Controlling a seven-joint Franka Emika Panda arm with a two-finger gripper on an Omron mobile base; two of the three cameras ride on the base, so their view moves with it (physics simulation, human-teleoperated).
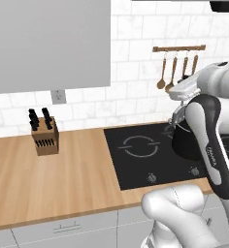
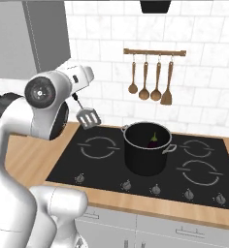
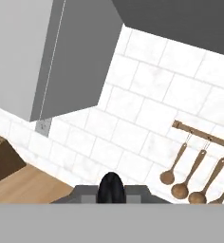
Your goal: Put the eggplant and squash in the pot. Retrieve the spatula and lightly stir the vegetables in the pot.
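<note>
The spatula (image 2: 88, 117) hangs head-down from my gripper (image 2: 78, 99), which is shut on its slim black handle above the cooktop's left burners. Its slotted silver head is to the left of the pot (image 2: 145, 155) and about level with the rim. The black pot stands mid-cooktop with the dark purple eggplant (image 2: 154, 141) lying inside. The squash is hidden from view. In the left base view my forearm covers much of the pot (image 1: 183, 145). The hand view has the handle's black end (image 3: 111, 188) at the bottom, facing the tiled wall.
Wooden spoons and a wooden spatula (image 2: 155, 82) hang from a rail on the wall behind the pot. A knife block (image 1: 44, 136) stands on the wooden counter (image 1: 53, 179) left of the black cooktop (image 1: 136, 164). A grey wall cabinet (image 1: 48, 43) hangs above.
</note>
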